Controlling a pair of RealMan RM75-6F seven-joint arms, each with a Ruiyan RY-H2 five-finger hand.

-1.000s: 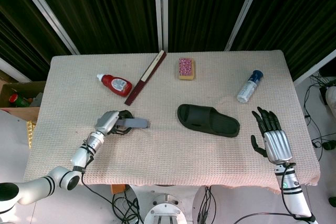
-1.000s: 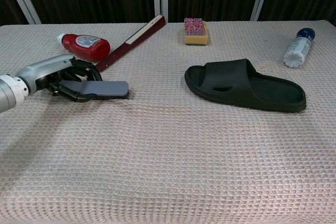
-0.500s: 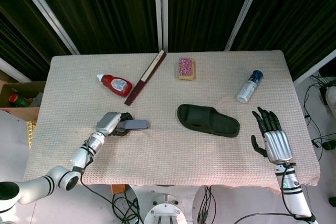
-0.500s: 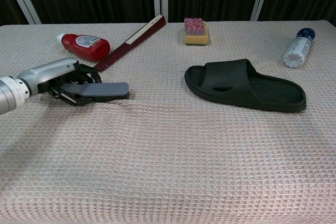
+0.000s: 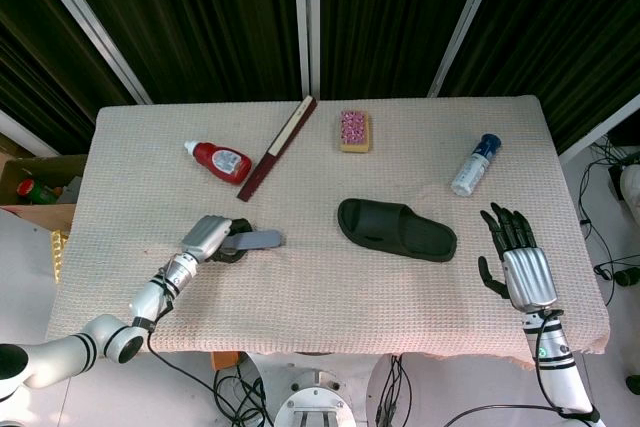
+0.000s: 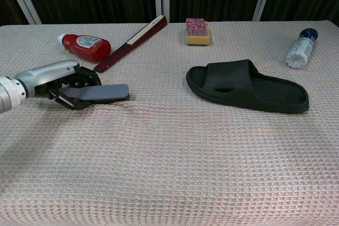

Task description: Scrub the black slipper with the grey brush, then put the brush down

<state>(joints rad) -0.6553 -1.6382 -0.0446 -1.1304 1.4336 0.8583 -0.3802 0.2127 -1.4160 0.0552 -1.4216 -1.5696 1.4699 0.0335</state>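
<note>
Letting go of the grey brush at its handle end at left of frame, the left hand has fingers opening around it. Brush judged light, rigid. Black slipper lies centre-right, likely flexible, prone to sliding. Right hand rests spread, empty.

red bottle, folded fan, sponge, white bottle

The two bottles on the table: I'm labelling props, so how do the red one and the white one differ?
The red bottle has a white cap and lies at the table's far left, near the robot's left hand. The white bottle has a blue cap and lies at the far right, beyond the right hand. The red one looks squatter, the white one slimmer. Both lie on their sides on the cloth, untouched.
</note>
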